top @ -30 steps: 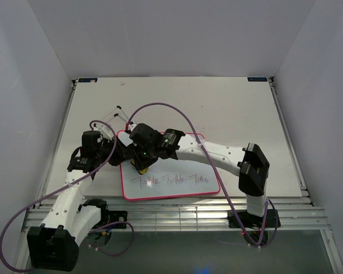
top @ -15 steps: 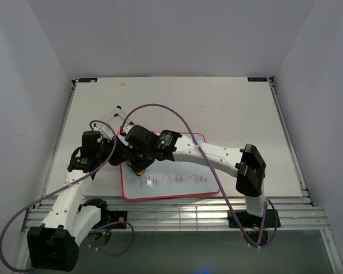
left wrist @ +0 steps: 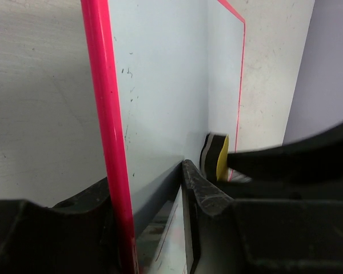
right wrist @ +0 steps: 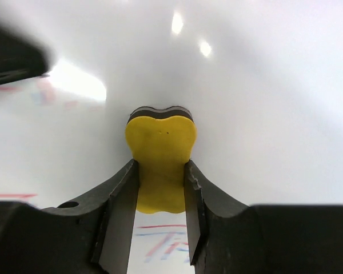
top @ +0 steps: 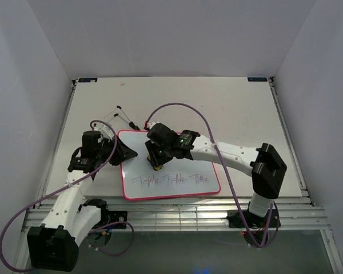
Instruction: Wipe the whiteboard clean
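The whiteboard (top: 186,165) stands propped up near the table's front, pink-framed, with one row of pink-grey handwriting (top: 170,180) along its near part. My left gripper (top: 127,153) is shut on the board's left edge; in the left wrist view the pink frame (left wrist: 106,114) runs between the jaws. My right gripper (top: 158,165) is shut on the small yellow eraser (right wrist: 160,162), its dark pad pressed on the board just above the writing. The eraser also shows in the left wrist view (left wrist: 216,156).
The board's thin black stand legs (top: 121,116) stick out behind its far left corner. Purple cables loop over both arms. Grey walls close in the table on three sides, and a metal rail runs along the front edge (top: 177,214).
My right gripper slid the eraser first left toward the board's left edge, then back right to about mid-left of the board. The left gripper and the board stayed put.
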### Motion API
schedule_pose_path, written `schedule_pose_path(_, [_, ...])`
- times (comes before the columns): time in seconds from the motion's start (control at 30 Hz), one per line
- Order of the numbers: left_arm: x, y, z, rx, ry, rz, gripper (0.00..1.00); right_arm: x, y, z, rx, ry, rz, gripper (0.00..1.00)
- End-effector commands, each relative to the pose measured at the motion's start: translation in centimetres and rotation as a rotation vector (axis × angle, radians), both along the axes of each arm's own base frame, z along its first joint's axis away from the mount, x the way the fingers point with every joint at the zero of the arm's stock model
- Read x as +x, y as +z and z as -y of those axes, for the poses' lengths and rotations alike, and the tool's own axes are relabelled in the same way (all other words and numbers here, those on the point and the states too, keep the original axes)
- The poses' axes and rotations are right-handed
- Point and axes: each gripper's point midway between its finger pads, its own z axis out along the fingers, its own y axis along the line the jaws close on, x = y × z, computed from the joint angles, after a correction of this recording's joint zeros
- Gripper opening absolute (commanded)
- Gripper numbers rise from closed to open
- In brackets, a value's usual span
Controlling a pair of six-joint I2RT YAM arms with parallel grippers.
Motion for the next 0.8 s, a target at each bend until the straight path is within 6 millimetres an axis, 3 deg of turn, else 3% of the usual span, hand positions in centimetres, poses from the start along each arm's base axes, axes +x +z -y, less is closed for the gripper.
schedule_pose_path(0.0, [3.2,3.5,-1.5,0.150,-0.004,0.297,0.00,1.2,-7.0,7.4,-0.274,-0.095,-0.068,0.33])
schedule_pose_path(0.1, [3.2,3.5,-1.4,0.144,-0.014,0.297,0.00,2.4,-6.1,6.8,-0.253,-0.101,-0.060,0.34])
schedule_pose_path(0.2, [3.2,3.5,-1.3,0.142,-0.017,0.297,0.00,1.8,-3.7,3.0,-0.158,-0.022,-0.050,0.33])
schedule_pose_path(0.27, [3.2,3.4,-1.3,0.141,-0.019,0.296,0.00,0.3,-1.4,-0.3,-0.078,0.056,-0.040,0.34])
schedule_pose_path(0.4, [3.1,3.4,-1.1,0.134,-0.027,0.298,0.00,-3.3,1.0,-5.6,0.060,0.189,-0.072,0.33])
schedule_pose_path(0.5, [3.2,3.6,-1.2,0.134,-0.025,0.305,0.00,-5.8,3.0,-8.3,0.135,0.259,-0.081,0.33])
schedule_pose_path(0.63, [3.2,3.6,-1.2,0.135,-0.022,0.303,0.00,-8.4,4.6,-9.7,0.162,0.321,-0.074,0.33])
schedule_pose_path(0.77, [3.2,3.6,-1.2,0.133,-0.021,0.304,0.00,-8.7,5.0,-10.1,0.183,0.323,-0.067,0.33])
